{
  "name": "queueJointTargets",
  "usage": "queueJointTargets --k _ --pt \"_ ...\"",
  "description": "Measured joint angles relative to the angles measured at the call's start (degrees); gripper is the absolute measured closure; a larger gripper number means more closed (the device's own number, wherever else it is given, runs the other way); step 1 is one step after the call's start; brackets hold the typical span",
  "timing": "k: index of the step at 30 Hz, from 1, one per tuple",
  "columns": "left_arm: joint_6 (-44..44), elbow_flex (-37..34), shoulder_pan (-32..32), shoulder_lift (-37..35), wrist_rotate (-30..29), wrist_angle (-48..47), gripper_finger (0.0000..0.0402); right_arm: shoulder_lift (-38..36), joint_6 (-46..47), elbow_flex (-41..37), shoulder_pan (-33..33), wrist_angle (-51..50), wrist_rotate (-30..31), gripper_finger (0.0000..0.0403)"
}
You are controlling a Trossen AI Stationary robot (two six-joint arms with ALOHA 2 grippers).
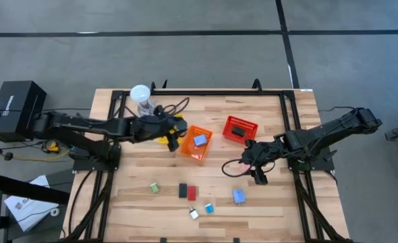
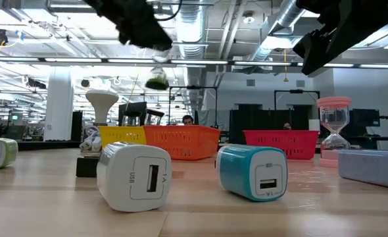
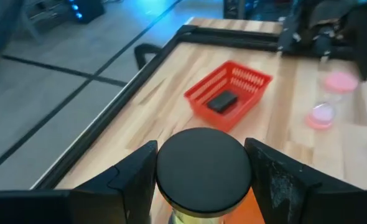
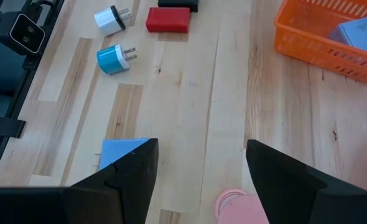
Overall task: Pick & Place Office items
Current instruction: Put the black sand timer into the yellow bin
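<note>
High view: left end effector (image 1: 173, 137) hovers beside the orange basket (image 1: 196, 143), which holds one blue block (image 1: 200, 140). Right end effector (image 1: 258, 174) hangs past the red basket (image 1: 240, 129).

Left wrist view: fingers pinch one hourglass, black end cap toward the camera.

Right wrist view: fingers spread, empty; two chargers, white (image 4: 109, 20) and teal (image 4: 114, 59), prongs toward the orange basket.

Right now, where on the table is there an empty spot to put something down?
Bare wood lies at the near left corner, left of the green charger, and along the far edge between the white stand and the red basket. It is crowded in the middle: the orange basket, the left gripper, and the chargers and blocks around the red block.
</note>
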Motion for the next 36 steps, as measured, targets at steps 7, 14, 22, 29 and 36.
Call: queueJointTargets --k 7,14,22,29,36 --pt "-8.37 -11.53 0.14 -7.19 -3.09 1.22 0.0189 0.00 -0.02 0.00 0.00 0.05 0.00 0.0168" --pt "-10.29 -21.92 0.67 -13.29 -6.29 6.05 0.0190 0.00 -0.04 0.00 -0.01 0.19 0.00 0.0168" --pt "-11.44 -33.32 2.83 -13.44 -6.24 23.77 0.0189 0.00 -0.25 0.00 -0.09 0.53 0.00 0.0168" --pt "-11.37 -36.89 4.15 -12.11 -6.00 28.27 0.0185 0.00 -3.18 0.00 -0.11 1.36 0.00 0.0168" --pt "-11.33 -38.05 4.71 -11.87 -5.42 28.66 0.0181 0.00 -3.23 0.00 -0.11 1.54 0.00 0.0168"
